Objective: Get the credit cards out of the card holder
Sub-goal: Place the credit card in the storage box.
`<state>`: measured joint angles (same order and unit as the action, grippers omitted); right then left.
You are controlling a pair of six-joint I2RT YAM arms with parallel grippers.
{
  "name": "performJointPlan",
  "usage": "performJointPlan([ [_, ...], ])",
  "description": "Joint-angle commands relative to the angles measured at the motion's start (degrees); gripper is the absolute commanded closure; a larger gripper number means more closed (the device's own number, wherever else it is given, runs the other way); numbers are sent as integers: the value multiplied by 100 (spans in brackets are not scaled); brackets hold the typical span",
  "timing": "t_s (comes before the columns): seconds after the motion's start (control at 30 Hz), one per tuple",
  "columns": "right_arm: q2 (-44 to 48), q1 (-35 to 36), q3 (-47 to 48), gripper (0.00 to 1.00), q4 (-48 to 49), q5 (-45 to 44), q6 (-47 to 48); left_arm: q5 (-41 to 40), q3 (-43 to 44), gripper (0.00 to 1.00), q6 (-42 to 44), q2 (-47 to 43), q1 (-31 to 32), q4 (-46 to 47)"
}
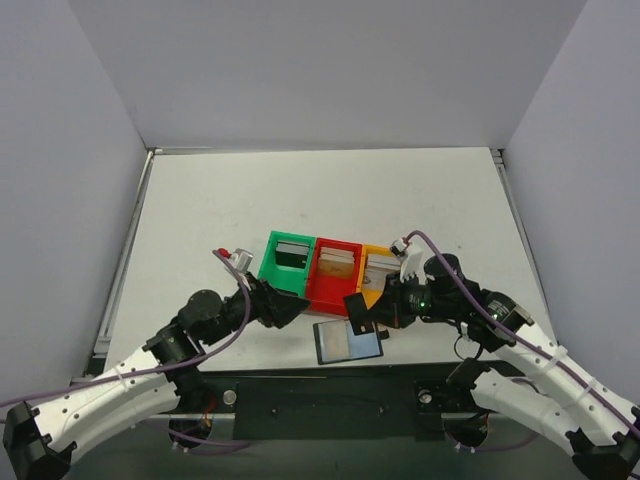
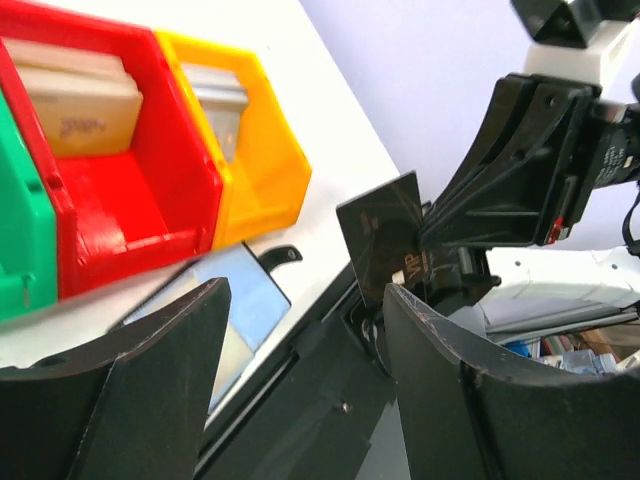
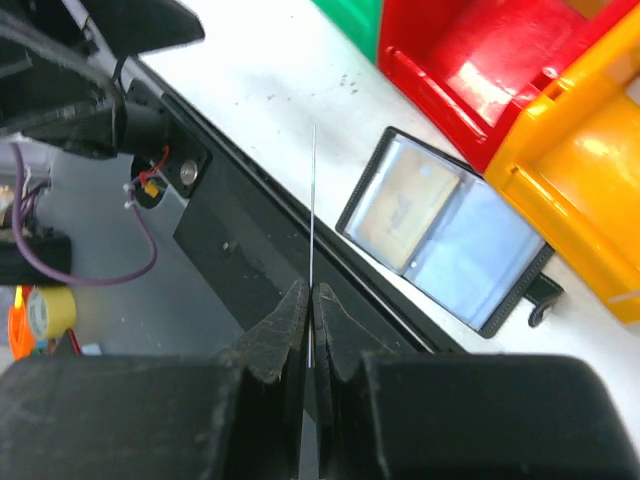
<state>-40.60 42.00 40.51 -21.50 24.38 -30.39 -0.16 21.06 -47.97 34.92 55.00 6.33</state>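
Top external view first: the card holder (image 1: 328,296) sits mid-table (image 1: 250,200), green box on your left, red in the middle, orange on your right. Your right gripper (image 1: 370,313) is just in front of the orange box, clamped tight on a dark card (image 1: 356,305), which it holds up off the table and tilted. Flat on the table just in front of the red and orange boxes lies a black-bordered card (image 1: 348,341) wallet, with a pale blue-to-tan face turned up.

Over to your left gripper (image 1: 296,310): it's above the table by the front corner of the green box, and the left wrist view shows its fingers (image 2: 150,380) spread wide with nothing between them. Through that gap you can see the dark card in the other gripper's pinch, apart from your left fingers.

Right wrist view confirms the grip: both jaws are pressed together with the dark card seen edge-on as a thin line rising out of them, poised above the table's near edge.

Now the holder itself. A tan card (image 2: 75,100) stands against the back wall of the red box and a grey card (image 2: 215,100) stands at the back of the orange box. In the green box the top view shows a darker card (image 1: 291,252), though its colour is hard to read from up there.
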Motion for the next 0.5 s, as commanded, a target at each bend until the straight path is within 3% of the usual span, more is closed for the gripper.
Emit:
performJointPlan([
  [0.0,-684,45,545,100,-109,838,683,1436,48,27,174,-257,-779,411],
  [0.17,-1117,115,1010,100,-162,1683,1131,2942,-75,25,-361,6,-1641,1413],
  [0.47,-1319,238,1125,100,-30,2334,1132,4523,-172,23,-1004,963,-1695,3382],
])
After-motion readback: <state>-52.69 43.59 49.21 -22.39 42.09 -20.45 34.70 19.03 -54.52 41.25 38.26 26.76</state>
